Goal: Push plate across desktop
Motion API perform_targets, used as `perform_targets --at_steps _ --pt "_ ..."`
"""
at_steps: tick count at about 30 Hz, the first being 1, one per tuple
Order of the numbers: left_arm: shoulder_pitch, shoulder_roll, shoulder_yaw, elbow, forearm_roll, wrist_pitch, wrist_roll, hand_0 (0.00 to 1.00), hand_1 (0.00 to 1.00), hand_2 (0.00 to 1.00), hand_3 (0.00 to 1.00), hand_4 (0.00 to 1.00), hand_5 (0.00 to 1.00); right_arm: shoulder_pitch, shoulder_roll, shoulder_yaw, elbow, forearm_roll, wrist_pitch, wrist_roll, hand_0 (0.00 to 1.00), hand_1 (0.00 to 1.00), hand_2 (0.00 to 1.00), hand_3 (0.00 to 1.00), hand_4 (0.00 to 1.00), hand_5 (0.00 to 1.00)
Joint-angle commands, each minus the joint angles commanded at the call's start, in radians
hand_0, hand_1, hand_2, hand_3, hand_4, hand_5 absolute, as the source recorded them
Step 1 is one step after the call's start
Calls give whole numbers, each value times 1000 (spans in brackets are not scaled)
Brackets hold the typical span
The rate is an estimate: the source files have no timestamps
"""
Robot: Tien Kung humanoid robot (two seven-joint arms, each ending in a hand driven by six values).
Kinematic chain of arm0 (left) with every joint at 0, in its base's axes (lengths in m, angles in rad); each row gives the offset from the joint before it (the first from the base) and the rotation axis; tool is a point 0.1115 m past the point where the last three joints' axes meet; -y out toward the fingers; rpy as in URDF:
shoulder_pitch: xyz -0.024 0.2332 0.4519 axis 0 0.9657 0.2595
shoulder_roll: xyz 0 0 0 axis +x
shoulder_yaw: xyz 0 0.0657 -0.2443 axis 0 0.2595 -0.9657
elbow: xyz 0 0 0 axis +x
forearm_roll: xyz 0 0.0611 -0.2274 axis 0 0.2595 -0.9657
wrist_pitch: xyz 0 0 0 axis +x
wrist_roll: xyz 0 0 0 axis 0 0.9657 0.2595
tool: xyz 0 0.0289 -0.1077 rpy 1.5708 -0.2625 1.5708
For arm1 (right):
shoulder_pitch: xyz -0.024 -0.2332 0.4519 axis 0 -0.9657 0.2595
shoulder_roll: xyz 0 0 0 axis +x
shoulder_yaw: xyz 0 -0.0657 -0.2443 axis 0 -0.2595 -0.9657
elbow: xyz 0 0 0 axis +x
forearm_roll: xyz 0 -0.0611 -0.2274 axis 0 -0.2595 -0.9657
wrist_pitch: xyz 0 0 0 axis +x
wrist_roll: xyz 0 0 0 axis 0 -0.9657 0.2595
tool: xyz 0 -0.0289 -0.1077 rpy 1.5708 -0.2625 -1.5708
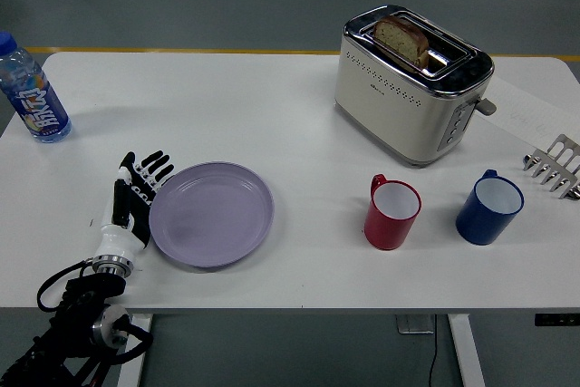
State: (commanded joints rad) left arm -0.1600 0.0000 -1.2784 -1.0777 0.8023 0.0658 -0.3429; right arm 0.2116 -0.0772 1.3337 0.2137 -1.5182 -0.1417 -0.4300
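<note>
A lilac plate [212,213] lies flat on the white table [272,115], left of centre near the front edge. My left hand [136,197] stands on edge against the plate's left rim, fingers straight and spread, holding nothing. Its black forearm comes up from the lower left corner. My right hand is out of view.
A red mug [391,213] stands to the plate's right, a blue mug [488,208] beyond it. A cream toaster [412,83] with bread is at the back right. A water bottle [33,92] stands at the far left. A metal rack [555,166] is at the right edge.
</note>
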Motion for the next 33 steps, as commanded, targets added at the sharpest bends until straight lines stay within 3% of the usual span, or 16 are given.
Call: perform_targets --at_steps 7,33 --pt "-29 0 59 4 -8 -3 5 764 793 783 682 581 998 4 -1 -6 -1 7 -1 4 680 640 712 588 294 177" --pt "-66 0 219 -21 -44 -2 3 757 790 781 679 574 998 10 -5 -7 0 12 -5 -1 680 638 711 588 294 177"
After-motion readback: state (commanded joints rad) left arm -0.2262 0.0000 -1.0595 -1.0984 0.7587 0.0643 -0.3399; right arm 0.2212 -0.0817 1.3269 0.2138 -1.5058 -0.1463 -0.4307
